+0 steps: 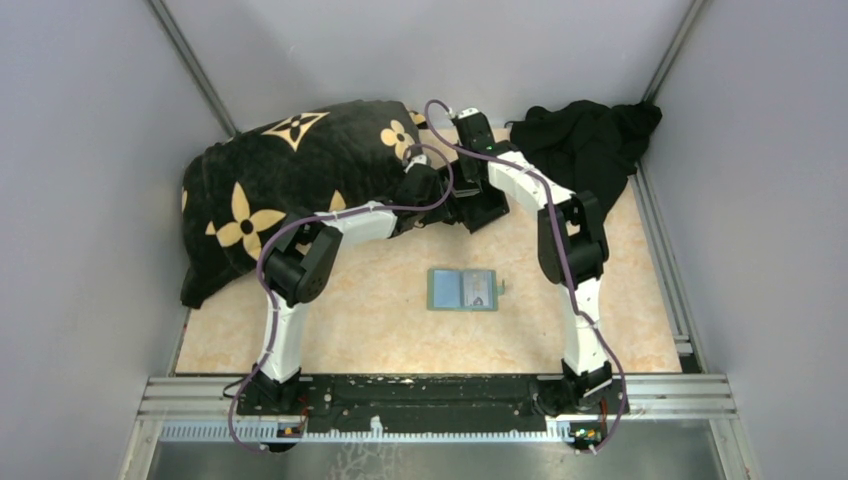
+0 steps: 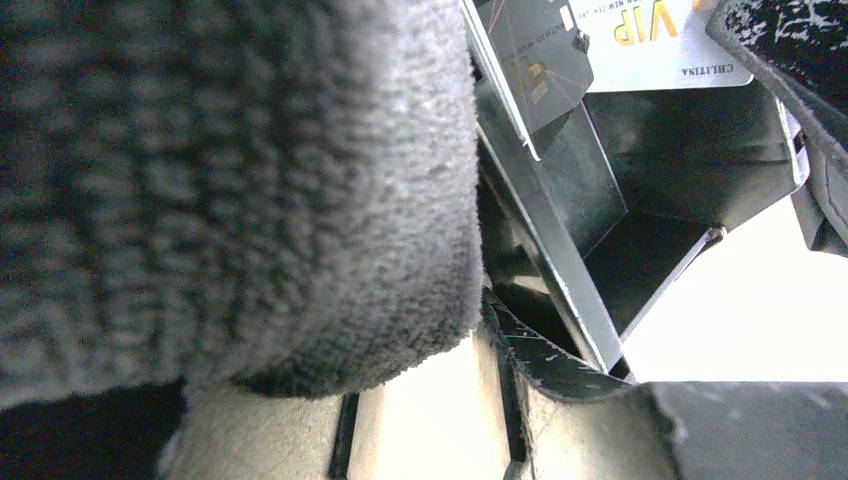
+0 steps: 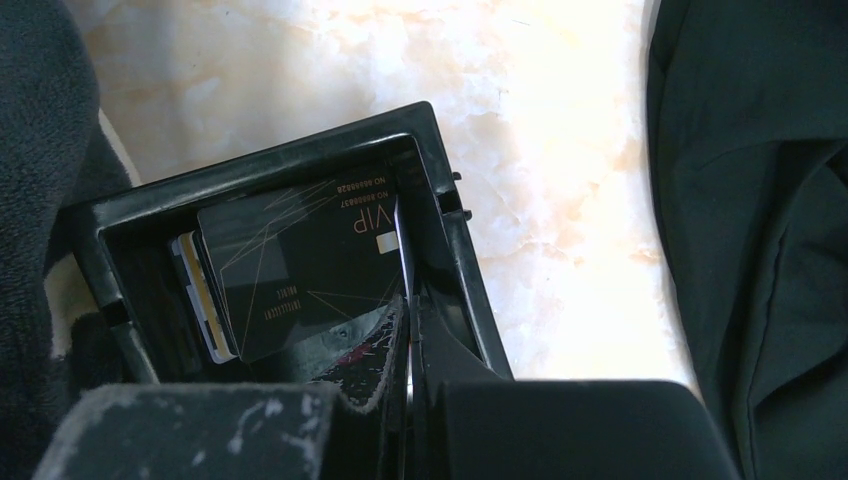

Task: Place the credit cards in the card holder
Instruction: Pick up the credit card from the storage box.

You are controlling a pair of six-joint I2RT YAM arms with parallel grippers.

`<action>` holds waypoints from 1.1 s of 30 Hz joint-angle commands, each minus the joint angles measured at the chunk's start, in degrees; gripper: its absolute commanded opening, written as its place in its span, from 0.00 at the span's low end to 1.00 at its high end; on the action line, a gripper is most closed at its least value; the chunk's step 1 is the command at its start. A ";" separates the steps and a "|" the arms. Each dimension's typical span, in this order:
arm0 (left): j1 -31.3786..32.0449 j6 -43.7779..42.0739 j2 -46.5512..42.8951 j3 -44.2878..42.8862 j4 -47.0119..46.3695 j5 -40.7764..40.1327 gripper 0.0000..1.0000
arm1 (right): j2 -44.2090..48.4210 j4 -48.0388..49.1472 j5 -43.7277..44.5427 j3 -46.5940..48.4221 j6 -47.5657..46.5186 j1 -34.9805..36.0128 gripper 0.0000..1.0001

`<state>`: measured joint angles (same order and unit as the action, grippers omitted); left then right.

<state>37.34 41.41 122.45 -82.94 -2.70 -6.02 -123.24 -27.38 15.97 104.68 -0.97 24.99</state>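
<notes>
The sage card holder (image 1: 434, 290) lies open and flat at the table's middle, with pale card faces in its pockets. Both grippers are far from it, at a black open-topped box (image 1: 488, 212) at the back. In the box lie a dark VIP credit card (image 3: 300, 270) and a pale card with a gold stripe (image 3: 198, 300); both also show in the left wrist view (image 2: 535, 60). My right gripper (image 3: 408, 335) is inside the box, shut on a thin card seen edge-on (image 3: 398, 240). My left gripper (image 2: 420, 400) is open beside the box, its left finger under the blanket.
A black plush blanket with tan flowers (image 1: 290, 180) is heaped at the back left and presses against my left gripper (image 2: 250, 200). A black cloth (image 1: 585, 140) lies at the back right, close to the box (image 3: 760, 200). Grey walls enclose the table.
</notes>
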 commanded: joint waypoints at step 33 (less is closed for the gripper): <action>-1.46 -2.04 -29.29 25.44 -12.86 6.42 0.76 | 34.74 7.93 -0.15 -23.13 3.48 3.84 0.00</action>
<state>36.21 41.60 97.97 -60.99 -9.98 -4.36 -99.92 -21.41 20.73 85.86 -0.43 28.38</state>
